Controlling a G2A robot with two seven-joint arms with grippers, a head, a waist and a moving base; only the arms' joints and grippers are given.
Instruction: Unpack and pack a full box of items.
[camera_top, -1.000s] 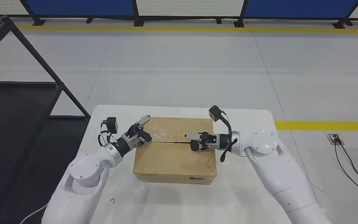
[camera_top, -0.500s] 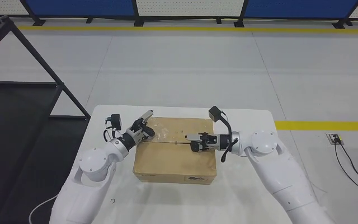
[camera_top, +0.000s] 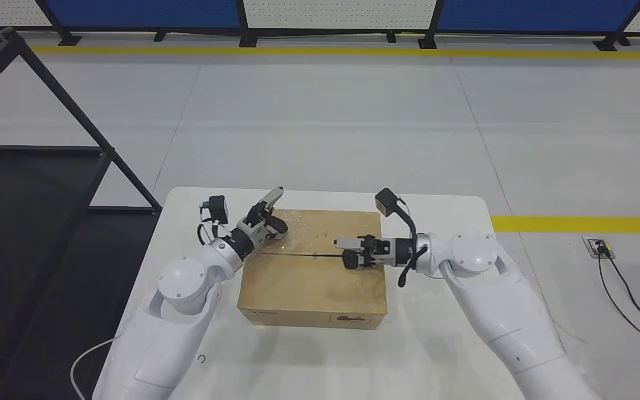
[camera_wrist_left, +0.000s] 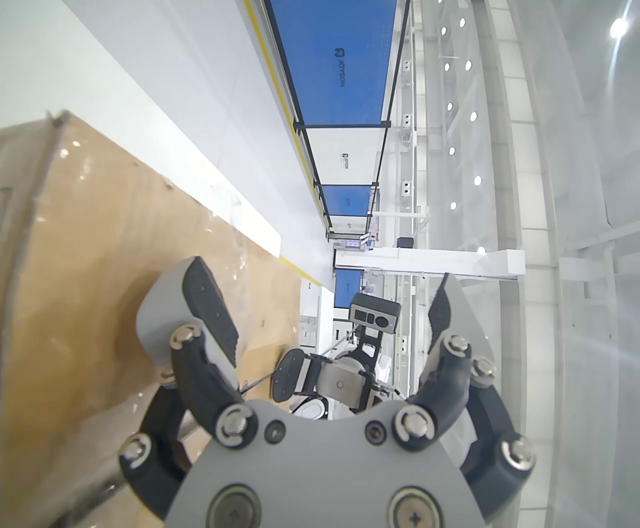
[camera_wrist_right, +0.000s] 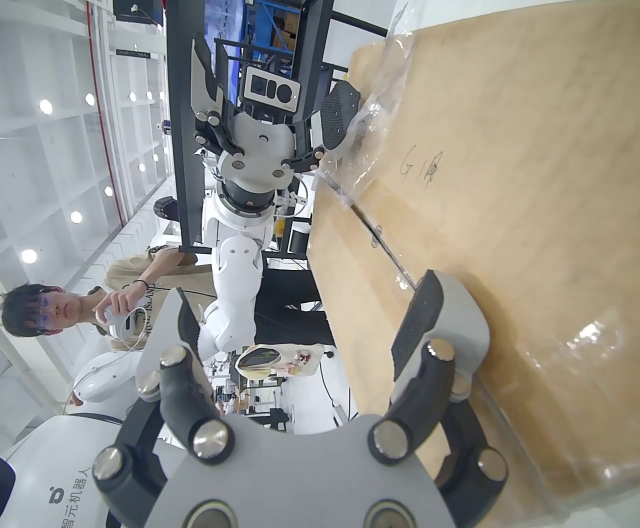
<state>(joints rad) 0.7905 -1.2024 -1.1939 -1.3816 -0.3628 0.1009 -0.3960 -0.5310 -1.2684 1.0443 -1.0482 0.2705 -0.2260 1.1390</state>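
Pale grey hall floor, yellow line and blue panels along the far side. White bench, near edge cut off. At its centre a closed cardboard box, contents hidden under the flaps. Crumpled clear tape at the far left corner. Left jaws released, spread wide at that corner. Right jaws released too, over the middle seam.

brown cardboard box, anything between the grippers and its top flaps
Nothing separate: the left gripper and right gripper are open at the top of the closed brown cardboard box. Only clear tape, crumpled near the left one, lies there.
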